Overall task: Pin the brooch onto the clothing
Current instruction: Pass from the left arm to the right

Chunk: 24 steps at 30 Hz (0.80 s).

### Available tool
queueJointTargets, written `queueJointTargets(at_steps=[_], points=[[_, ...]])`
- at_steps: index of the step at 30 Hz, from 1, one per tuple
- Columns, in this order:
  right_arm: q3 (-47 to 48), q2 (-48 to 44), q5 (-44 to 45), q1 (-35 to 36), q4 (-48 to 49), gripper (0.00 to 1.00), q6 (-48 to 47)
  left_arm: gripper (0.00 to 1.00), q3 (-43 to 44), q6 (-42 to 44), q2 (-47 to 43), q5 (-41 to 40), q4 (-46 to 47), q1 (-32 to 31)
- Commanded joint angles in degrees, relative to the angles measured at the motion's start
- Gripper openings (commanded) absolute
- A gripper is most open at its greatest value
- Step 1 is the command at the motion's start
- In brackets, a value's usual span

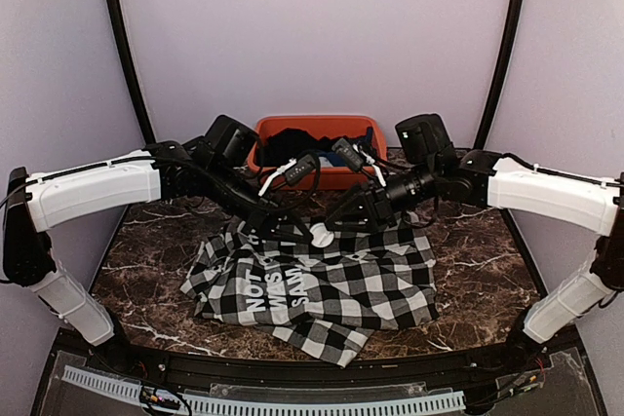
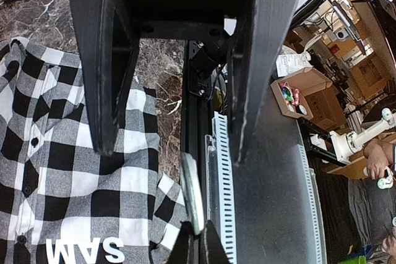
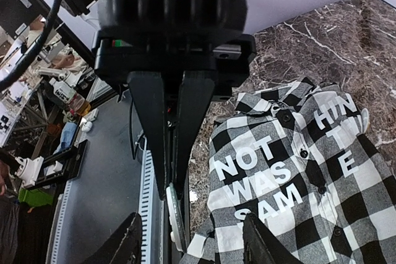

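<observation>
Inventory, as I see it from the remote station:

1. Clothing [image 1: 341, 289]: a black-and-white buffalo-check shirt. It lies rumpled in the middle of the tabletop [image 1: 468, 260], which is dark marble with white veins. White block letters are on the shirt's left part in the overhead view. I can read NOT, WAS and SAM. The right wrist view shows a row of dark buttons running beside the letters.

2. Brooch [image 2: 192, 193]: a round, pale metallic disc that both wrist views show edge-on. It is up in the air at the tips of the left tool, over the far edge of the clothing. I cannot tell from any view whether it touches the cloth.

3. Left tool [image 2: 195, 242]: fingers pressed together, pinching the brooch by its rim.

4. Right tool [image 3: 193, 230]: fingers spread and facing the left tool head-on. One finger stands on each side of the brooch and neither touches it. The two tools meet nose to nose above the shirt's far edge.

5. Bin [image 1: 292, 122]: orange-red, at the back of the tabletop behind both arms, with dark cloth heaped inside.
</observation>
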Motion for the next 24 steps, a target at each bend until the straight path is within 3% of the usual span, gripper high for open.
queueJointTargets(at_steps=[1,11,24], points=[[1.50,1.59,-1.33,1.01,1.27,0.50,-1.38,0.01,-1.10,-0.35,-1.94,1.80,0.81,-0.09],[1.80,2.46,-3.85,1.20,1.97,0.29,-0.84,0.01,-1.28,-0.41,-1.37,2.46,1.48,-0.04],[2.20,3.58,-6.27,1.81,1.46,0.21,-1.65,0.01,-1.42,-0.40,-1.30,2.83,2.03,-0.06]])
